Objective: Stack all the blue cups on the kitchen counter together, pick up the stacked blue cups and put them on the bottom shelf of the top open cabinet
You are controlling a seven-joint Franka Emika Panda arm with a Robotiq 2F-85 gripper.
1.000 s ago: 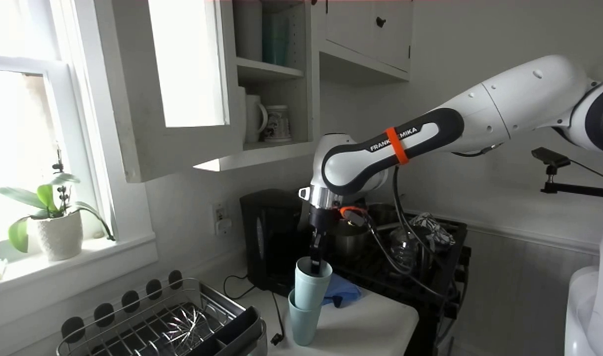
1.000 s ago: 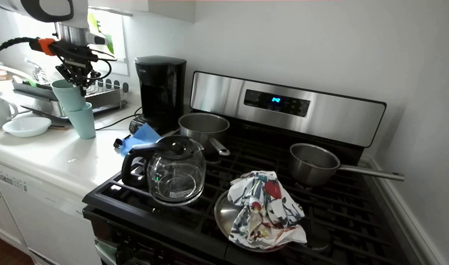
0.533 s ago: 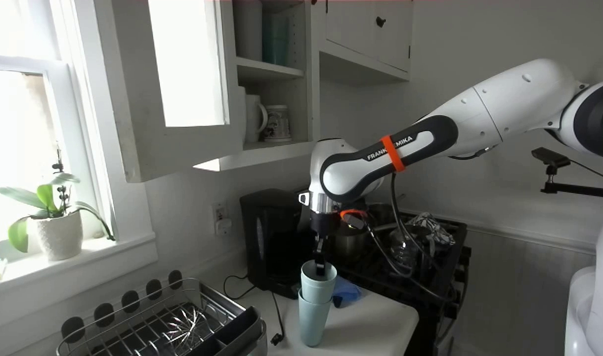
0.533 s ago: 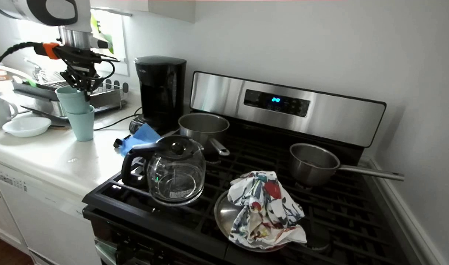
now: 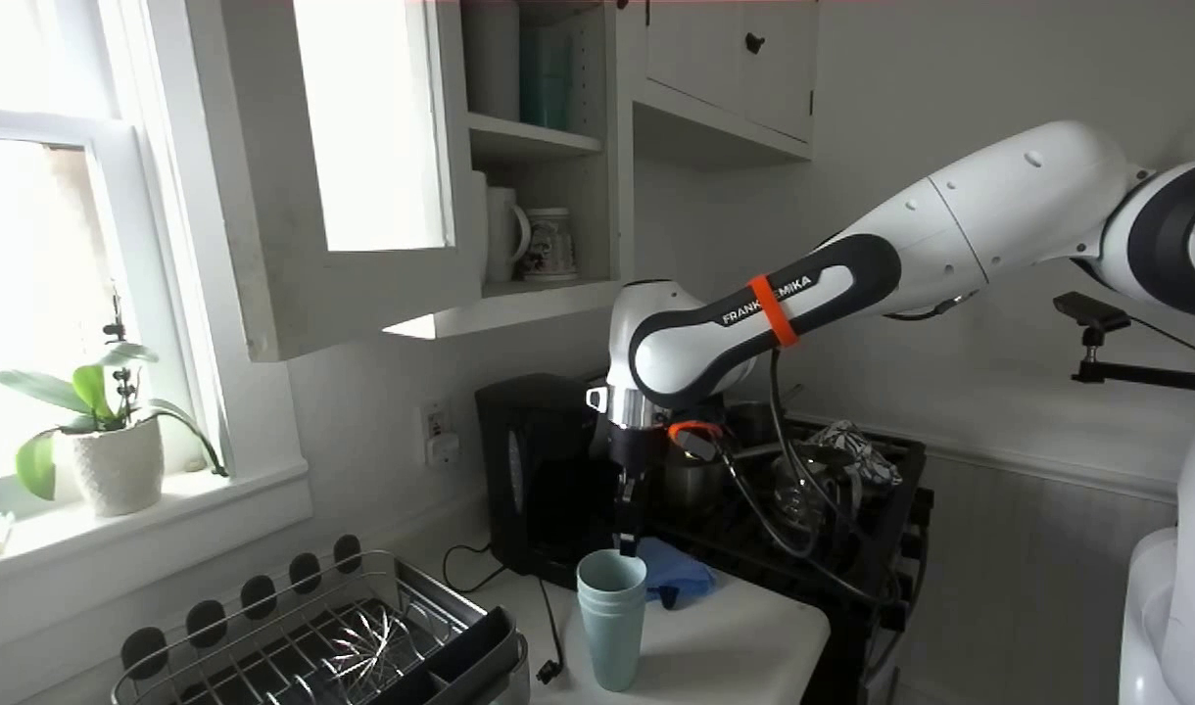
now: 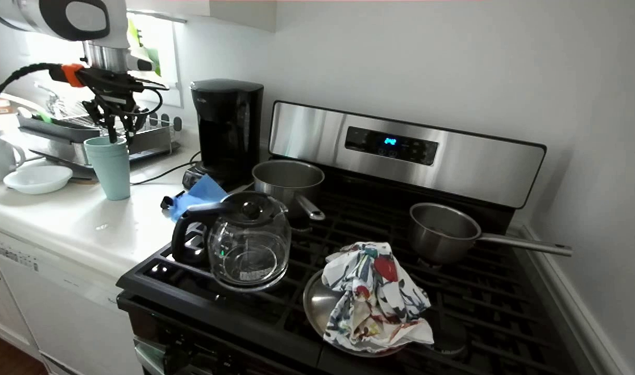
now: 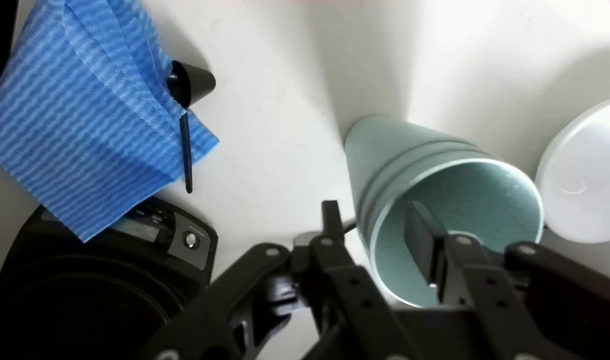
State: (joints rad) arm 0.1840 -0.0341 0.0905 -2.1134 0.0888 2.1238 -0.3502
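Note:
The blue cups now form one upright nested stack on the white kitchen counter; three rims show close together in the wrist view. My gripper stands open over the near rim. One finger is inside the top cup's mouth, the opposite finger is outside its wall, and a gap shows between each and the wall. In an exterior view the top open cabinet hangs above the counter, its bottom shelf holding mugs.
The cabinet door swings out toward the window. Behind the stack stands a black coffee maker; beside it lies a blue cloth. A dish rack, a white bowl and a glass carafe on the stove are near.
The upper cup has sunk down into the lower one, so the stack is shorter. My jaws have let go of its rim and parted; the arm has lowered slightly.

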